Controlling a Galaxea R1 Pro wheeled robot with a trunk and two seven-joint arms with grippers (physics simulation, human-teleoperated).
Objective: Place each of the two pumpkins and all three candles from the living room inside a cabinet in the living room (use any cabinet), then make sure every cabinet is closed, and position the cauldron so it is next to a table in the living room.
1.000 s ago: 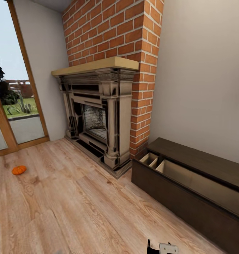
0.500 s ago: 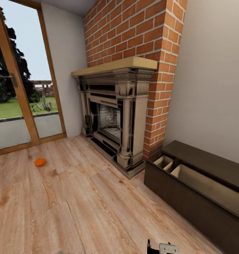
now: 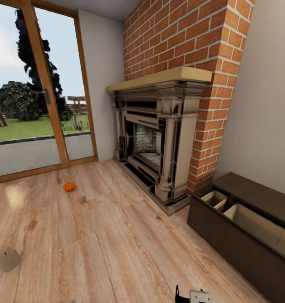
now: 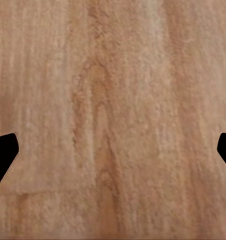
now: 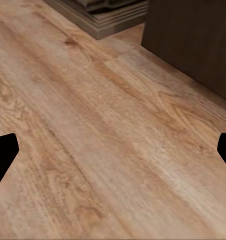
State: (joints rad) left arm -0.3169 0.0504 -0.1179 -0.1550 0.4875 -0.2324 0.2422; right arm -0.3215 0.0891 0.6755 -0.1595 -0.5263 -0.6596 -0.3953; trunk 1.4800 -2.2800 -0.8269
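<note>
One small orange pumpkin [image 3: 69, 186] lies on the plank floor near the glass doors. A stubby cream candle [image 3: 9, 259] with a dark wick stands on the floor at the lower left. The long dark cabinet [image 3: 226, 235] runs along the right wall, its drawer pulled out and showing pale wood compartments [image 3: 243, 219]. My left gripper [image 4: 113, 155] hangs open over bare floor. My right gripper [image 5: 113, 155] is open too, above the floor, with the cabinet's dark front [image 5: 193, 40] ahead of it. Nothing is held in either gripper.
A red brick fireplace [image 3: 159, 134] with a beige and black surround stands out from the wall left of the cabinet; its base [image 5: 103, 12] reaches onto the floor. Wood-framed glass doors [image 3: 41, 105] close the left side. Part of my right arm [image 3: 193, 296] shows at the bottom edge.
The head view has swung to the left, so fireplace, cabinet and pumpkin sit further right in the picture. The candle has come into view at the lower left.
</note>
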